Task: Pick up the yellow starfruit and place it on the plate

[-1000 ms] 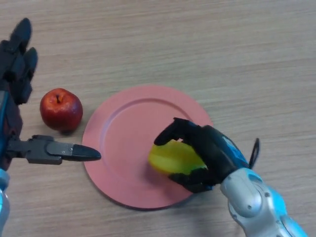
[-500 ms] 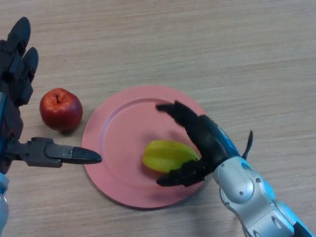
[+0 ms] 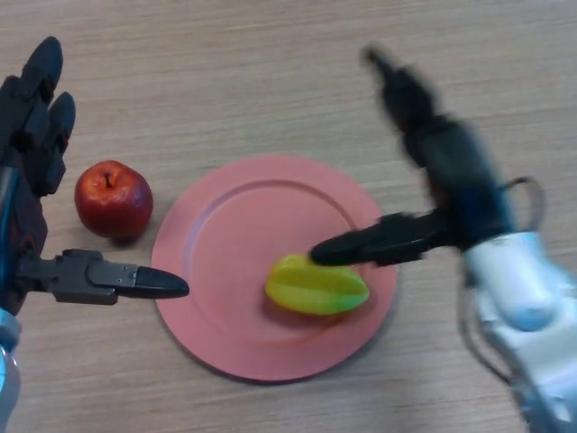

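Since the yellow starfruit (image 3: 317, 287) lies on the pink plate (image 3: 225, 225) and the right hand (image 3: 442, 180) is spread open above it, the thumb could bump the fruit off.

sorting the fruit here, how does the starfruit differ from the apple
The starfruit is yellow-green and elongated, lying on the pink plate; the apple is red and round, sitting on the table left of the plate. Neither is held by a hand.
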`<state>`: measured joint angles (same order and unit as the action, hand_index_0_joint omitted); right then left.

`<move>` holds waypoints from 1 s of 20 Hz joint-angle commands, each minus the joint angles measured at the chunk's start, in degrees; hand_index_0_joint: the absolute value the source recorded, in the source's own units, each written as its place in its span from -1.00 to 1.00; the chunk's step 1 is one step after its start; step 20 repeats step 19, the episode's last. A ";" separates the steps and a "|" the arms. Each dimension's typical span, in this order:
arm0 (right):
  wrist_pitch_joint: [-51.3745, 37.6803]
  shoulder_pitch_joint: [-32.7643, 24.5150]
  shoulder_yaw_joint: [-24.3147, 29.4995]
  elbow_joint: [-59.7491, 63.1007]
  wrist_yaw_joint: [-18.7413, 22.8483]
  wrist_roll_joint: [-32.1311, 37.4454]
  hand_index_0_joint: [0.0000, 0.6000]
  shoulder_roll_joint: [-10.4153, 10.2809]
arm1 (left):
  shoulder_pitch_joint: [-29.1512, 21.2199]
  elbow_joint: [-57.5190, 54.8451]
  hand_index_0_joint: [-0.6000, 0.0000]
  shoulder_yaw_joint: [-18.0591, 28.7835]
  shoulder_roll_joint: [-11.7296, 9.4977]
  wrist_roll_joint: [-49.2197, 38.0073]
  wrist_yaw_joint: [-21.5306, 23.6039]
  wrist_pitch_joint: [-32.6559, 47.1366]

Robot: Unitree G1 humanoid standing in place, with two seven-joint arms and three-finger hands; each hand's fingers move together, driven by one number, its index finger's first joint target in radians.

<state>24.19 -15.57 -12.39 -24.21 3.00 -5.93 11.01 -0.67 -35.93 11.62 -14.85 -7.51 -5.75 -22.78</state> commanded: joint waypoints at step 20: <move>0.71 8.49 15.08 -17.58 -7.31 21.58 -1.00 2.80 | 0.09 -3.06 1.00 3.03 -1.08 3.65 -1.04 8.08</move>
